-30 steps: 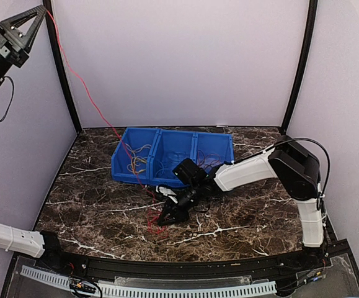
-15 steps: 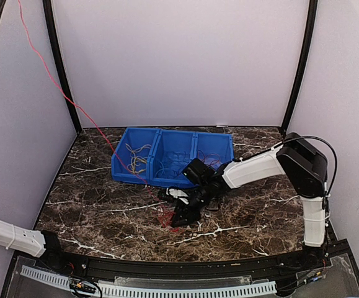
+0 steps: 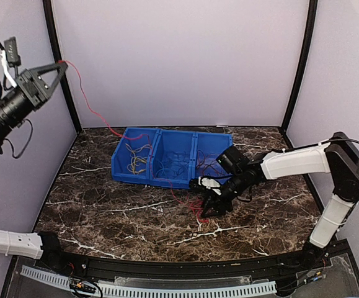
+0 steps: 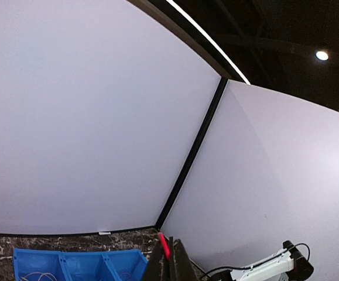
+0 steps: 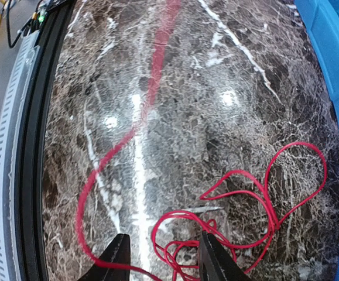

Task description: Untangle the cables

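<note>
The left arm (image 3: pixel 8 112) has come down from the top corner of the overhead view, and the right arm (image 3: pixel 291 162) has swung rightward, its jaws widening as it goes. The left jaws are pressed together on one end of the red cable (image 5: pixel 156 70), high above the table's (image 3: pixel 92 211) far-left side. From there the cable slants down, crosses the blue bin (image 3: pixel 129 176) and ends in loose loops on the table in front of the bin. The right jaws stand apart just above those loops, with strands lying between the two fingers and nothing gripped.

The main risk is that nothing now holds down the loose end. If the left arm pulls on, the loops may draw tight on one another and set a knot instead of running free.

The cable also rides over the bin near the left compartment, where the yellow cables (image 3: pixel 136 158) lie. A harder pull could hook them out, or drag or tip the light bin.

Lastly, strands between the right fingers may catch on a fingertip if that arm lifts away, hauling the bundle up with it.
</note>
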`<state>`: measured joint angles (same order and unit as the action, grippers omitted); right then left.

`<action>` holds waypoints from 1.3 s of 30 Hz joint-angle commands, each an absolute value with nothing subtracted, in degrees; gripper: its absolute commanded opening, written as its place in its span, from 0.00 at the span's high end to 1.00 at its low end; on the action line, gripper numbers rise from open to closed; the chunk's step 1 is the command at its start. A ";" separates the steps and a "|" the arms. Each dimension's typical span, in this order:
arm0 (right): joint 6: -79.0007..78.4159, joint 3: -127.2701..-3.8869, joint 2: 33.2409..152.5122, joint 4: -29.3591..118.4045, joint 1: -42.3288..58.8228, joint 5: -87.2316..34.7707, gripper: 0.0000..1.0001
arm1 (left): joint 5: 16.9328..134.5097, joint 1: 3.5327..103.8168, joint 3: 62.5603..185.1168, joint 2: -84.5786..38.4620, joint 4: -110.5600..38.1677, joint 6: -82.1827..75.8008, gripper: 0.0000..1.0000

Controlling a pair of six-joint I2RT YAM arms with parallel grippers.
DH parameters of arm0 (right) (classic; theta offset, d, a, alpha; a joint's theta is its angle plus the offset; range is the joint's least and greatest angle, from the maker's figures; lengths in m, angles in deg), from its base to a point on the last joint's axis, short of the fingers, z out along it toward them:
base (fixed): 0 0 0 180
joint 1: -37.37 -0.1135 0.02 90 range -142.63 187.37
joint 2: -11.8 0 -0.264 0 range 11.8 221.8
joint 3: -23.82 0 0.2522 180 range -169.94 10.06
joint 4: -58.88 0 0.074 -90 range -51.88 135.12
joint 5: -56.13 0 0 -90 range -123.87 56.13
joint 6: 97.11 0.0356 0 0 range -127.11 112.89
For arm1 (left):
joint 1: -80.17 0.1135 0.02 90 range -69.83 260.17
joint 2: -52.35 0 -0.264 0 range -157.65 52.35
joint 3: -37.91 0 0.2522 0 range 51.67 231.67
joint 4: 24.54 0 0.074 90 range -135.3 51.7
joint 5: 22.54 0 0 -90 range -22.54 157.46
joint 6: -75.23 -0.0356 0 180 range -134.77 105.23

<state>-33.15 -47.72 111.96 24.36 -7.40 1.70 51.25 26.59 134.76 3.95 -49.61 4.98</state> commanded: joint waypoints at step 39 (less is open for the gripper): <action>-35.72 -70.67 125.22 11.18 -18.33 -15.70 0.47 | 51.39 26.39 76.38 37.83 -62.65 36.35 1.00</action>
